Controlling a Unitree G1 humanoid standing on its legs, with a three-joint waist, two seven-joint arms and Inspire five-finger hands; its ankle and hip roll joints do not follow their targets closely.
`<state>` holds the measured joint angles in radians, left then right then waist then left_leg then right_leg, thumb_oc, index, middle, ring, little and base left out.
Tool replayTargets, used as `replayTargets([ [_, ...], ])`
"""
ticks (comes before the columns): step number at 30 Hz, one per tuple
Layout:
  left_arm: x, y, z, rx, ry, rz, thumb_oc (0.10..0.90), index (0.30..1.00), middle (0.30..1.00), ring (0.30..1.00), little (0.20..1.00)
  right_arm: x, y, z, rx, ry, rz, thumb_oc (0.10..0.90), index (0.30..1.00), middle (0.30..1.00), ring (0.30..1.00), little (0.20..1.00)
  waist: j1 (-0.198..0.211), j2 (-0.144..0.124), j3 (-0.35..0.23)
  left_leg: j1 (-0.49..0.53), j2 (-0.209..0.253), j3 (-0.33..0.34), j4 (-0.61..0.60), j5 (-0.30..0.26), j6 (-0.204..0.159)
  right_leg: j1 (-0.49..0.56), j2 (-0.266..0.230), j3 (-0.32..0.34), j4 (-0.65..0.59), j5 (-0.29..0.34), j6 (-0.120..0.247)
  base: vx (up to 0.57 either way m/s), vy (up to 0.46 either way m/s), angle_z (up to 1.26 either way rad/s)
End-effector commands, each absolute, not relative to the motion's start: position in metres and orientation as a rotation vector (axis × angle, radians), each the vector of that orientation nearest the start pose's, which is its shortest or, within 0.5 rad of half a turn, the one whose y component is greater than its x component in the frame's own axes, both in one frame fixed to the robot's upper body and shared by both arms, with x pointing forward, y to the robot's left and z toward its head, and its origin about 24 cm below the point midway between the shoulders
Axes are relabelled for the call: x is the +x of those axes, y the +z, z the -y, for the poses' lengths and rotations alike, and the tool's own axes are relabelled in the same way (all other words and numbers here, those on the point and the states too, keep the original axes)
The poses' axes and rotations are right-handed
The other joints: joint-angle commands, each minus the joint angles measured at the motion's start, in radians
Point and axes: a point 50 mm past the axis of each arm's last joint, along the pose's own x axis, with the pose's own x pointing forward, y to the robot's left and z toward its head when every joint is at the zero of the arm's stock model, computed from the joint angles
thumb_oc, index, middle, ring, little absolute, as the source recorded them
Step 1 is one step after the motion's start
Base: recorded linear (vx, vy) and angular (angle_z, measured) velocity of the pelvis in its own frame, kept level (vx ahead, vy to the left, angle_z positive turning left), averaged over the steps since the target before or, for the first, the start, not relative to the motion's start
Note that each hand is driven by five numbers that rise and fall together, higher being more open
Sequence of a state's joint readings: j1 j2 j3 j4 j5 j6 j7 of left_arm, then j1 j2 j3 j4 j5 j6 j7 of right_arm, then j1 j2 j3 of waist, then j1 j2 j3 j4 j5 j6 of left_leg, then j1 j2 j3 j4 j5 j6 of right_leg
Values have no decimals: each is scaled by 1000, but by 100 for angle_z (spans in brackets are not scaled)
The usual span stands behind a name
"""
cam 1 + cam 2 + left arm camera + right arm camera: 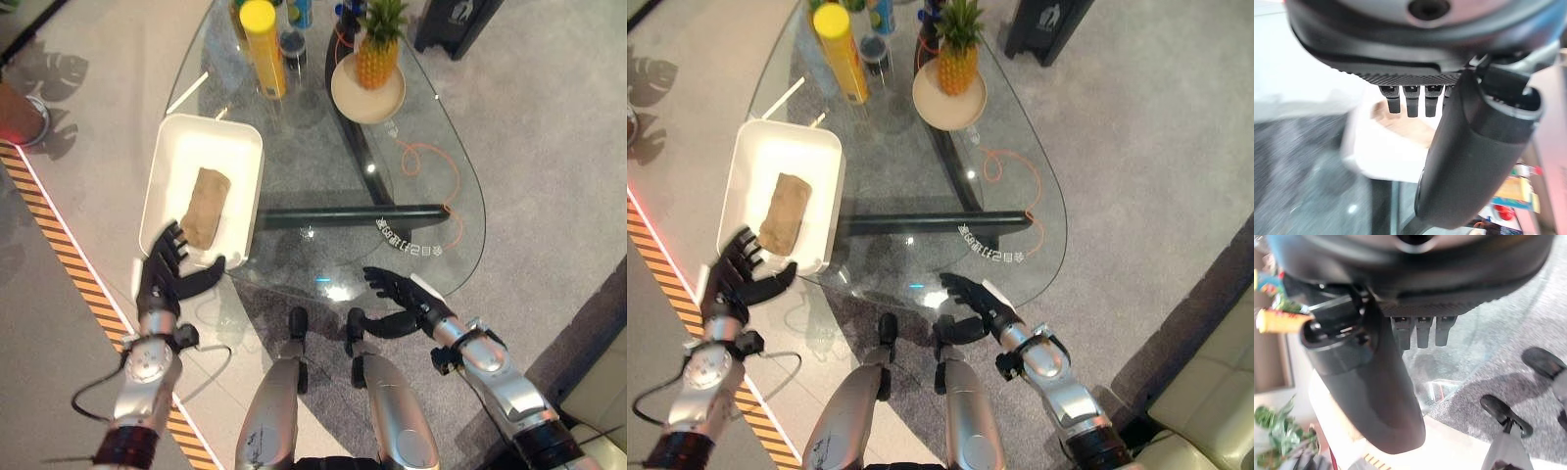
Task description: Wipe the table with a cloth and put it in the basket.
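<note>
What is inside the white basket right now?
The folded tan cloth lies flat in the basket, no robot hand holding it. Anything beneath the cloth is covered.

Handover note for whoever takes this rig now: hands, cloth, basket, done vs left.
Left hand: open, holding nothing, at the near end of the basket.
Right hand: open, holding nothing, over the near edge of the glass table.
Cloth: folded, lying inside the white basket, which sits on the table's left edge.
Done: cloth is in the basket.
Left: likely nothing but pulling the hands back; whether the glass is wiped clean cannot be judged.
</note>
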<state>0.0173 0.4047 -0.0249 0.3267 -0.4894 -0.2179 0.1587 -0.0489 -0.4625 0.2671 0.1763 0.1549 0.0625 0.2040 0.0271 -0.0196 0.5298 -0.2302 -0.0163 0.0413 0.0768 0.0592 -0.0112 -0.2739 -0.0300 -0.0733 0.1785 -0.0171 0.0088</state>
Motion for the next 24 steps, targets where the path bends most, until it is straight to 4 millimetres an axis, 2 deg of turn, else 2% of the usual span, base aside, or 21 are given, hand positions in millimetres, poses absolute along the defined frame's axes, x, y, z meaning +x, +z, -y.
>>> replayTargets([
  [1,217,-9,-264,-78,271,-156,800,900,900,900,900,231,-10,186,-252,388,-299,800,900,900,900,900,15,-10,-191,12,-64,-67,22,-40,7,79,-5,-33,-47,-10,32,123,-198,17],
  [2,205,-32,-259,-88,262,-265,800,900,900,900,900,222,-29,187,-174,354,-386,800,900,900,900,900,18,-12,-227,55,-61,-72,2,-42,6,131,-5,-41,-75,-8,29,122,-165,9],
  [3,203,-35,-258,-88,257,-278,800,900,900,900,900,221,-31,187,-163,351,-399,800,900,900,900,900,18,-12,-231,61,-61,-72,-1,-42,6,138,-6,-42,-79,-8,29,113,-144,5],
  [5,181,-67,-248,-85,250,-432,800,900,900,900,900,205,-59,189,-121,305,-529,800,900,900,900,900,19,-14,-285,114,-51,-74,-21,-46,3,198,-5,-48,-107,-4,24,126,-132,9],
  [7,172,-81,-243,-96,259,-519,800,900,900,900,900,197,-70,187,-100,296,-594,800,900,900,900,900,19,-15,-308,137,-48,-75,-30,-48,2,221,-3,-51,-119,-3,23,116,-96,13],
  [8,160,-97,-238,-86,277,-595,800,900,900,900,900,189,-85,186,-75,278,-670,800,900,900,900,900,17,-16,-332,161,-42,-76,-38,-50,0,246,-2,-50,-131,0,22,102,-90,10],
  [11,139,-122,-232,-70,306,-757,800,900,900,900,900,170,-112,188,-3,232,-829,800,900,900,900,900,10,-15,-369,206,-29,-66,-52,-55,-6,292,2,-47,-156,1,17,61,-73,5],
  [16,109,-149,-223,-105,328,-958,800,900,900,900,900,137,-143,194,45,147,-1036,800,900,900,900,900,-2,-9,-399,256,-15,-49,-67,-65,-10,340,3,-42,-180,-1,16,17,-32,-1],
  [21,96,-159,-214,-155,264,-1016,800,900,900,900,900,108,-160,201,51,77,-1171,800,900,900,900,900,-13,-2,-425,288,-6,-34,-79,-76,-9,364,8,-29,-188,-8,12,39,-9,-7],
  [24,92,-161,-213,-165,252,-1045,800,900,900,900,900,97,-164,203,78,20,-1220,800,900,900,900,900,-21,3,-434,299,-2,-28,-81,-82,-6,370,12,-18,-185,-13,12,37,4,-4],
])
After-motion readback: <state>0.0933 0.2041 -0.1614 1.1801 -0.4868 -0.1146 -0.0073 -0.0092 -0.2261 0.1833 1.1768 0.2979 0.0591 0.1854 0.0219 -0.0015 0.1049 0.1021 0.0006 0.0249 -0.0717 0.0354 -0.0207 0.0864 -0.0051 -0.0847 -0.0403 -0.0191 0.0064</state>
